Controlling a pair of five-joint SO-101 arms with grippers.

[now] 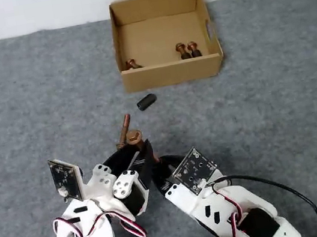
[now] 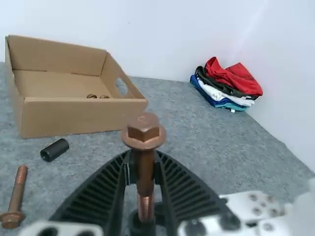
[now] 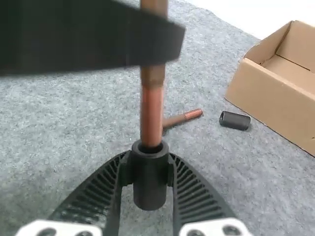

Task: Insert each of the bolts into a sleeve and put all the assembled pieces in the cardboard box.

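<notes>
The light was bright and soft all over. The plain white wall (image 2: 197, 29) glowed, brightest in one patch in the left wrist view. The open brown cardboard box (image 1: 166, 73) had a soft shadow inside, along its near wall. The loose short black sleeve (image 1: 146, 102) left a faint shadow on the fuzzy grey carpet (image 1: 275, 87). The copper bolt with a six-sided head (image 2: 143, 132) shone a little on top — the black sleeve at its tip (image 3: 149, 172) looked dull.
</notes>
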